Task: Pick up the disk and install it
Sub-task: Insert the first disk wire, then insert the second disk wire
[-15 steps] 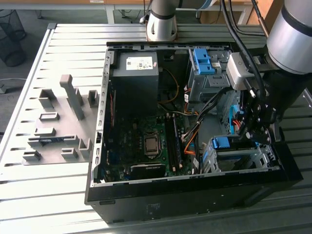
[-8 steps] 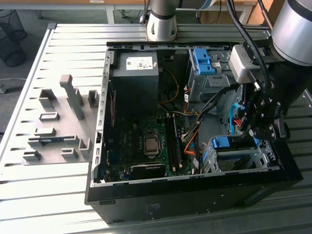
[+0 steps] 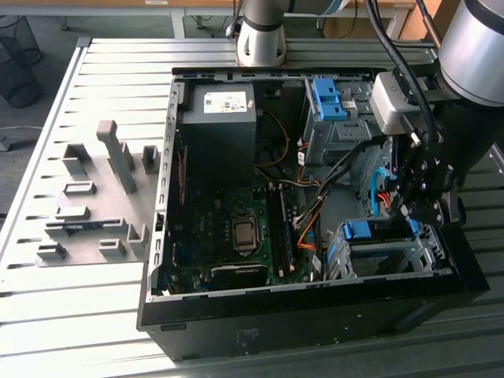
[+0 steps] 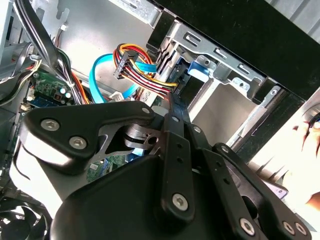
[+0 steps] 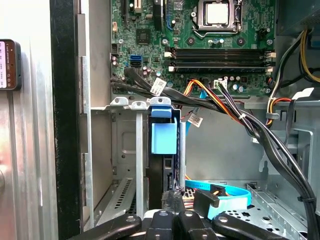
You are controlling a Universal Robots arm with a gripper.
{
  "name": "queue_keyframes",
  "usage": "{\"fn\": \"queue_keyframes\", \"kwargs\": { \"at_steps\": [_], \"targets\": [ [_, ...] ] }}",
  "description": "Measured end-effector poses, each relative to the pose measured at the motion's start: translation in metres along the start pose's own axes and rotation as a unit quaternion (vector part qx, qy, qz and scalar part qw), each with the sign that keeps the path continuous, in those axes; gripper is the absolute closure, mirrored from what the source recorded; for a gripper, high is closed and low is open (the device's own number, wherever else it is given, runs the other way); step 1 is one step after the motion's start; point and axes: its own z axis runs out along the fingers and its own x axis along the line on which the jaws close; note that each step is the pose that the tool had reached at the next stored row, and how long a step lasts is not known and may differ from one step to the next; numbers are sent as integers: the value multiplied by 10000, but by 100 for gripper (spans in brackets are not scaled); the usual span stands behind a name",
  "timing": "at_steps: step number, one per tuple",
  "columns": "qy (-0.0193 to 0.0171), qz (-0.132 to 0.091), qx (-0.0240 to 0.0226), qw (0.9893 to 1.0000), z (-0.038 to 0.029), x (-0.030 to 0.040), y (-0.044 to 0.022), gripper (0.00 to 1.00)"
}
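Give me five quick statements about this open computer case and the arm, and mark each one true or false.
1. The computer case lies open with its motherboard exposed. True.
2. The end effector is over the grey fixture plate at the exterior view's left. False: it is inside the case, at the drive cage near the exterior view's right.
3. In the first wrist view, the disk with its blue rail sits upright in a slot of the metal cage. True.
4. A light blue flat cable runs near the cage. True.
5. The processor socket is covered by a large fan. False: the socket is bare.
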Motion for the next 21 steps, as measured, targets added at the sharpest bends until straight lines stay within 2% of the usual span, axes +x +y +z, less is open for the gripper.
{"fn": "queue_keyframes", "kwargs": {
  "at_steps": [14, 21],
  "targets": [
    [-2, 0, 0, 10000, 0, 0, 3, 89],
    [-2, 0, 0, 10000, -6, 3, 90, 89]
  ]
}}
